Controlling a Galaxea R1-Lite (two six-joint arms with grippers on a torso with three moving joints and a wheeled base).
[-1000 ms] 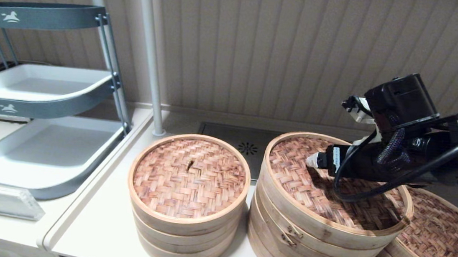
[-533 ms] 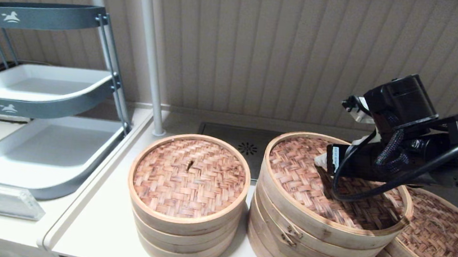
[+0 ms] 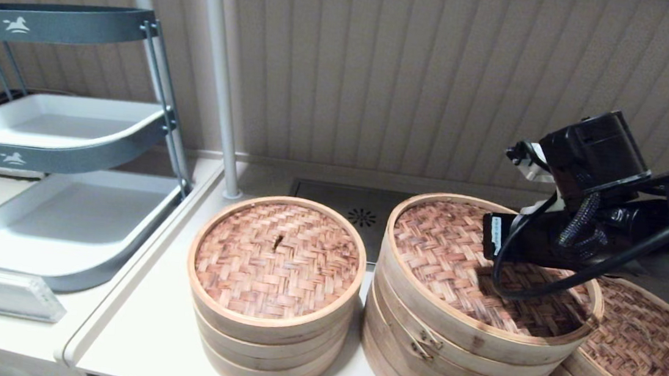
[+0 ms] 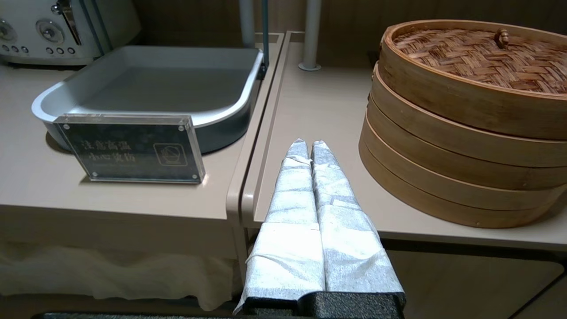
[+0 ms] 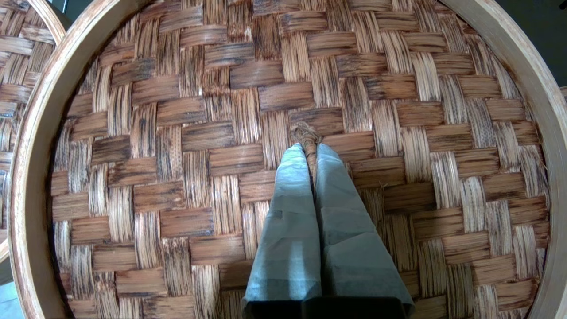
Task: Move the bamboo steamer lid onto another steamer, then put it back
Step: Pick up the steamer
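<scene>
Item: the bamboo steamer lid (image 3: 474, 269), large, reddish-brown weave, deep pale rim. Location: seated on the taller stack with a metal clasp (image 3: 418, 337), at the middle-right of the worktop (image 3: 135, 341).

Right pincer (image 5: 310, 148): lowered onto the lid's centre, its cloth-wrapped fingers (image 5: 288, 212) pressed together around the small centre knot (image 5: 305, 133), which is pinched between them. The lid is not seen to be raised off its stack.

Left pincer (image 4: 306, 145): parked off the near edge of the worktop, fingers closed on nothing.

Another steamer (image 3: 636, 364): wide, low, woven-topped, placed just beside the clasped stack on the robot's right, partly hidden behind it.

Progress, as judged: the knot is gripped; the lift, the transfer onto the low steamer and the return are all judged outstanding.

Surface: pale beige worktop with a raised lip. A narrower three-tier stack (image 3: 272, 292) stands to the left of the clasped stack. A drain grille (image 3: 362, 215) is set behind them.

Room: ribbed panel wall (image 3: 413, 66), two upright poles, a tiered rack with grey trays (image 3: 64, 131), and a clear acrylic sign (image 4: 133, 148) before the lowest tray. A toaster-like appliance (image 4: 31, 31) stands behind the trays.
</scene>
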